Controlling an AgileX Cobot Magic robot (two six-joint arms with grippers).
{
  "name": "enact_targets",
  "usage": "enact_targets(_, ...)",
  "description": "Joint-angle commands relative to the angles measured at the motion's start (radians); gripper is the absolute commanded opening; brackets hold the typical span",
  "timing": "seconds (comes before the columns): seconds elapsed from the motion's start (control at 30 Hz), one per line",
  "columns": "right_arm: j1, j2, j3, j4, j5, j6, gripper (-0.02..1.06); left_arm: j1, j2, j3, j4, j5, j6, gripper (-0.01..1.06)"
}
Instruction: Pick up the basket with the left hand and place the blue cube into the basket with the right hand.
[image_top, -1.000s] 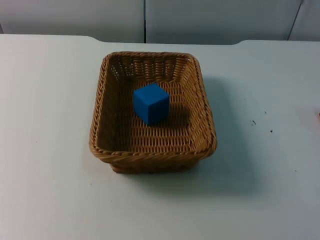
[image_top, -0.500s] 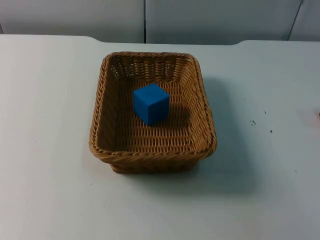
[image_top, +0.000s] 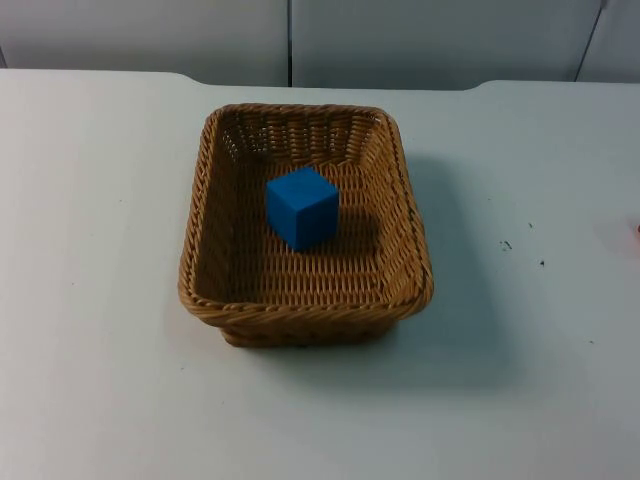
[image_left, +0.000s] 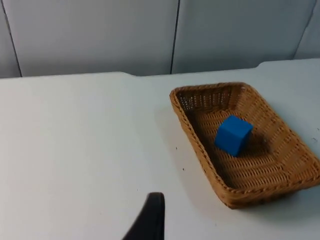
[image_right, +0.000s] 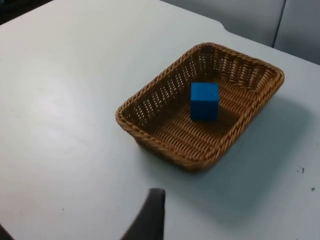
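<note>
Each tool shows one black fingertip, the left tool (image_left: 150, 220) and the right tool (image_right: 150, 215), both hanging over bare white worktop (image_top: 90, 300) short of the basket; whether either is spread or pressed together cannot be told. Farther on, the wicker basket (image_top: 305, 312) sits flat on the worktop with the blue cube (image_top: 302, 207) resting inside on its woven floor. Behind stands the grey partition wall (image_top: 400, 40).

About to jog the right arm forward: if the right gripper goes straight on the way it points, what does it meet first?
Probably the wicker basket, with the blue cube inside. Depth is hard to judge from the right wrist view.
</note>
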Motion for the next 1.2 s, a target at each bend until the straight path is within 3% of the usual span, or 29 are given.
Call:
enact_targets(0.0, 0.005, -0.106, 0.005, 0.015, 0.107, 0.009, 0.86, 0.000, -0.024, 0.001, 0.059, 0.074, -0.047, 0.86)
enact_targets(0.43, 0.005, -0.362, 0.107, 0.030, 0.257, 0.002, 0.86, -0.012, -0.024, 0.026, 0.173, 0.111, -0.115, 0.86)
enact_targets(1.17, 0.005, -0.362, 0.113, 0.012, 0.253, -0.024, 0.86, -0.034, -0.024, 0.085, 0.224, 0.037, -0.156, 0.86)
